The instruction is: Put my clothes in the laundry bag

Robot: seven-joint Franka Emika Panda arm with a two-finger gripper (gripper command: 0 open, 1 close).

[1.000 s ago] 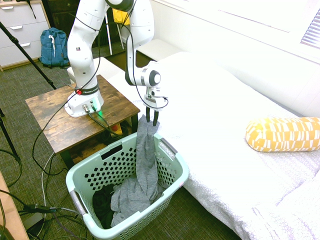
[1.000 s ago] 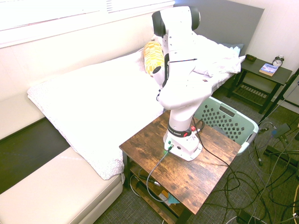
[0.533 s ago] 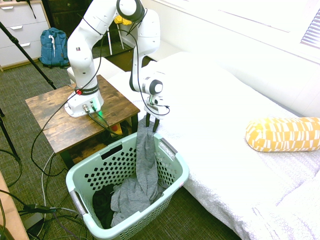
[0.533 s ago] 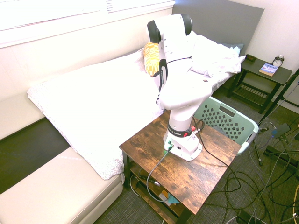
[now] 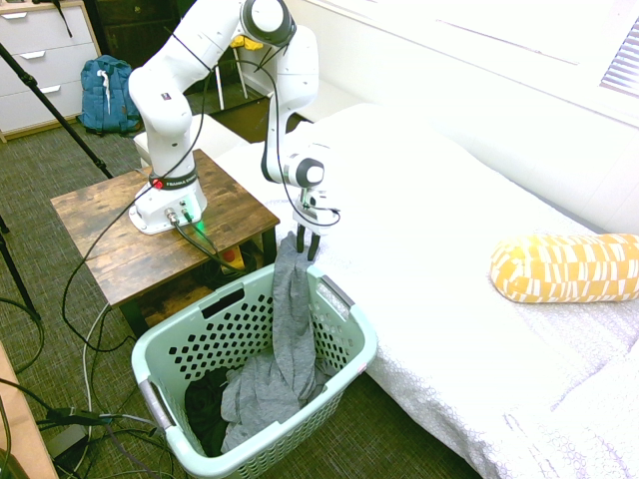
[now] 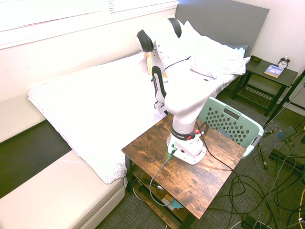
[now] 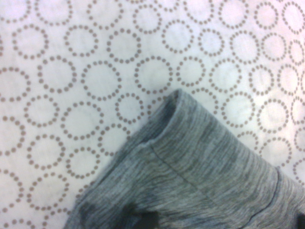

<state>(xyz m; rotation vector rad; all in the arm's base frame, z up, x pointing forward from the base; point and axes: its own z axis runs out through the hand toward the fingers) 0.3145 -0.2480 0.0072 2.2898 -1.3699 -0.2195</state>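
A grey garment (image 5: 290,329) hangs over the far rim of the pale mint-green laundry basket (image 5: 351,334), and its lower part is heaped inside. Its top end leans on the bed's edge. My gripper (image 5: 307,246) points down right at that top end, open, with its two dark fingers apart on either side of the cloth. In the wrist view the garment's hem (image 7: 200,176) lies on the dotted white sheet (image 7: 95,81). A dark piece of clothing (image 5: 205,404) lies at the basket's bottom. The basket (image 6: 233,121) also shows behind the arm in the second exterior view.
The wooden side table (image 5: 110,239) bearing the arm stands beside the basket. The white bed (image 5: 449,230) runs along the basket's far side, with a yellow patterned pillow (image 5: 564,267) on it. A blue backpack (image 5: 107,95) sits by the drawers. A nightstand (image 6: 271,71) holds a book and a clock.
The arm's upper joints have swung over towards the bed, and the gripper has shifted slightly right and a little down. The grey garment hangs as before.
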